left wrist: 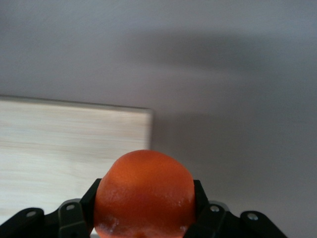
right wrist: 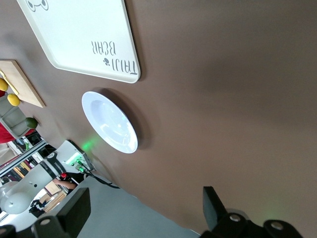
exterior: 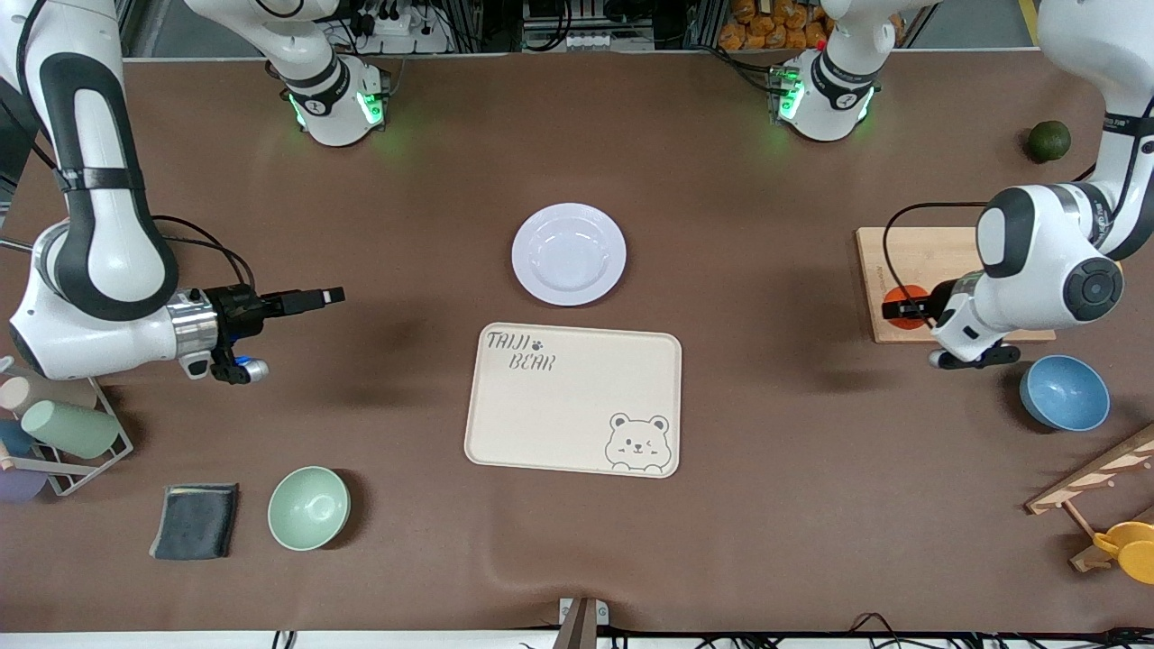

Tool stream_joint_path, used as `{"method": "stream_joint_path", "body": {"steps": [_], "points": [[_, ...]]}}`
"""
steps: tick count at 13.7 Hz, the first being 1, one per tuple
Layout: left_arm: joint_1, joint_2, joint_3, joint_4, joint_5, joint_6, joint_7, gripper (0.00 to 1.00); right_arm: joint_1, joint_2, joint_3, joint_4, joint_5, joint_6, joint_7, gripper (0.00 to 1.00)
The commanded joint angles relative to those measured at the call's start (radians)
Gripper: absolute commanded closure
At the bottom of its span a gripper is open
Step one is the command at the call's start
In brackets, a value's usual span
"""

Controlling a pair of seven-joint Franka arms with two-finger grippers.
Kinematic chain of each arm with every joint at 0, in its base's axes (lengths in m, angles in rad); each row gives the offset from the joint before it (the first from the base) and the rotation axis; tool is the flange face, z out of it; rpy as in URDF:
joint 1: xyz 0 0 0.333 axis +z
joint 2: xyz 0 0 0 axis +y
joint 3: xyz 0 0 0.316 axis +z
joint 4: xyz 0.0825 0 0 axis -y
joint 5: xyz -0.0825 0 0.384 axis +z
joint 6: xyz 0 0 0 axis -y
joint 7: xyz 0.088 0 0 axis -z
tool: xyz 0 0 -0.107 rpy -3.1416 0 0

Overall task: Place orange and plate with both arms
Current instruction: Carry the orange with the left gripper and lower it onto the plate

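Observation:
The orange (exterior: pixel 903 295) is held above the wooden board (exterior: pixel 911 257) at the left arm's end of the table. My left gripper (exterior: pixel 909 310) is shut on it. In the left wrist view the orange (left wrist: pixel 143 191) fills the gap between the black fingers (left wrist: pixel 85 203), with the board (left wrist: pixel 64 144) under it. The pale lavender-white plate (exterior: pixel 569 253) lies mid-table, farther from the front camera than the bear tray (exterior: pixel 573 397). Well toward the right arm's end, my right gripper (exterior: pixel 326 295) hovers open and holds nothing. Its wrist view shows the plate (right wrist: pixel 110 122) and tray (right wrist: pixel 84 34).
A blue bowl (exterior: pixel 1064 393) stands just nearer the front camera than the board. A dark green fruit (exterior: pixel 1048 141) lies near the left arm's base. A mint-green bowl (exterior: pixel 308 507), a dark cloth (exterior: pixel 195 520) and a cup rack (exterior: pixel 68 433) sit at the right arm's end.

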Motion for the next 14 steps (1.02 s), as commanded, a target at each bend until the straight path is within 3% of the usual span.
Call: {"method": "stream_joint_path", "body": {"steps": [1, 3, 8, 14], "points": [[-0.023, 0.031, -0.127, 0.092, 0.001, -0.042, -0.164, 0.72, 0.001, -0.009, 0.002, -0.056, 0.070, 0.020, -0.002, 0.00], [-0.078, 0.072, -0.182, 0.147, -0.039, -0.042, -0.319, 0.71, 0.015, -0.010, 0.003, -0.123, 0.124, 0.076, -0.031, 0.00], [-0.308, 0.120, -0.189, 0.218, -0.062, -0.040, -0.648, 0.71, 0.052, -0.009, 0.002, -0.188, 0.217, 0.129, -0.099, 0.00], [-0.466, 0.181, -0.189, 0.253, -0.062, 0.004, -0.812, 0.71, 0.115, -0.006, 0.003, -0.278, 0.308, 0.242, -0.231, 0.00]]}}
